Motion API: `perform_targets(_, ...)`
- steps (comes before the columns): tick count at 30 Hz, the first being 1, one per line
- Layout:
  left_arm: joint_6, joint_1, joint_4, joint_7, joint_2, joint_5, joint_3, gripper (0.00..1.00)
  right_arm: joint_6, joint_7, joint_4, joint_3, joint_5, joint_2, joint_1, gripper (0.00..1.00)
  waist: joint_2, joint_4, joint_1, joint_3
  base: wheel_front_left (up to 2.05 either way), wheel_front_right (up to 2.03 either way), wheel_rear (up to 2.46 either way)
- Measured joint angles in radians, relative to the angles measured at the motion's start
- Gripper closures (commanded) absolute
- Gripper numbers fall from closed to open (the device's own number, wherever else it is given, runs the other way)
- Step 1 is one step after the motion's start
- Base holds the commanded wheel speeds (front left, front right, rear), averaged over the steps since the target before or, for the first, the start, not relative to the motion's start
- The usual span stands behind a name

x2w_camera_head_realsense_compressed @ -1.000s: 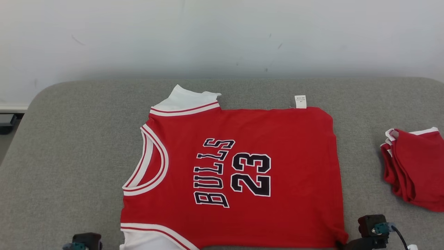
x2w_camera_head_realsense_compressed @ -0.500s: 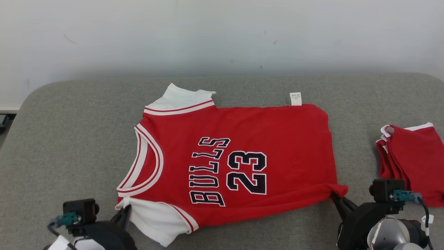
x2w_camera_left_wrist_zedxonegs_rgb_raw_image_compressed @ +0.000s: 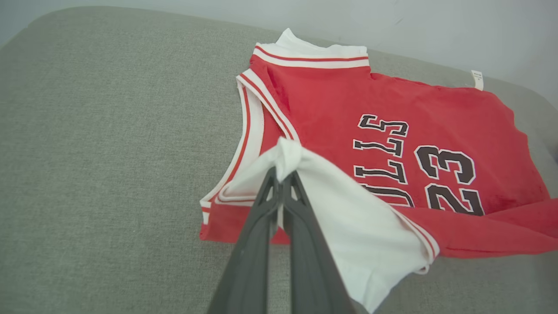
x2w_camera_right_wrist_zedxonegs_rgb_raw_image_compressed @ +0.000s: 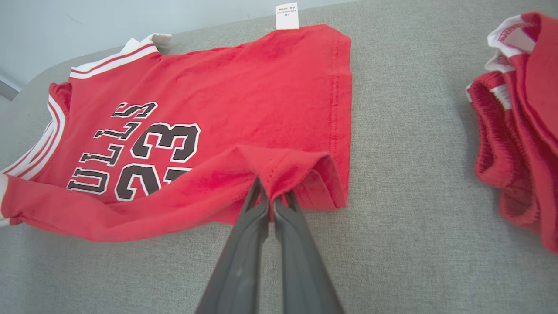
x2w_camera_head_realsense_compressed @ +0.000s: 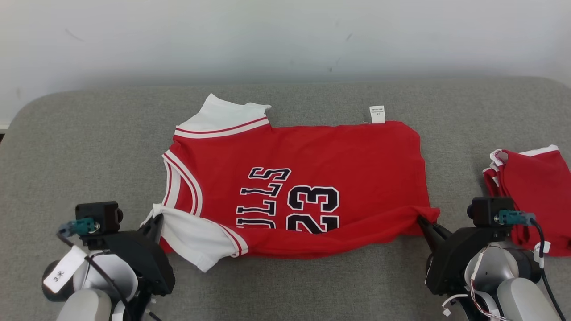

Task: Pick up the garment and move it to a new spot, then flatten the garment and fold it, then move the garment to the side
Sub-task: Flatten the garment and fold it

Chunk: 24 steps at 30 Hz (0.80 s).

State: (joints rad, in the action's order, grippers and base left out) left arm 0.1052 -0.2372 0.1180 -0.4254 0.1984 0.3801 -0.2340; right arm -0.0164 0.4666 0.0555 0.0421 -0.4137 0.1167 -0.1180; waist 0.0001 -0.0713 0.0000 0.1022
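We see the red jersey (x2w_camera_head_realsense_compressed: 308,151) at the middle of the grey table (x2w_camera_head_realsense_compressed: 89,147), near edge lifted. Our left gripper (x2w_camera_head_realsense_compressed: 156,219) pinches its white sleeve (x2w_camera_head_realsense_compressed: 196,240); our right gripper (x2w_camera_head_realsense_compressed: 421,220) pinches its red hem corner (x2w_camera_head_realsense_compressed: 432,213).

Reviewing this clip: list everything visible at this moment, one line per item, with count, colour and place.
jersey: one, red with white sleeves and black lettering, mid-table, near edge lifted
care label: one, white, on the jersey's far edge
folded garments: one pile, red with white trim, right end of table
table: one, grey fabric, under everything
wall: one, pale, behind table
left gripper: one, dark, shut on the jersey's near white sleeve
right gripper: one, dark, shut on the jersey's near hem corner
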Motion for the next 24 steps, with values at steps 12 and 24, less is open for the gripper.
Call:
perform_targets(12, 0.000, -0.080, 0.065, -0.004, -0.011, -0.005, -0.003, 1.00, 0.000, 0.019, 0.059, 0.003, 0.000, 0.002, -0.040, 1.00, 0.0000, -0.014, 0.0000, 0.017, 0.00, 0.00, 0.00)
perform_targets(24, -0.018, -0.152, 0.122, 0.005, -0.018, -0.012, -0.024, 1.00, 0.002, 0.027, 0.144, 0.006, -0.044, -0.024, -0.151, 1.00, 0.0000, -0.016, 0.0000, 0.030, 0.00, 0.00, 0.00)
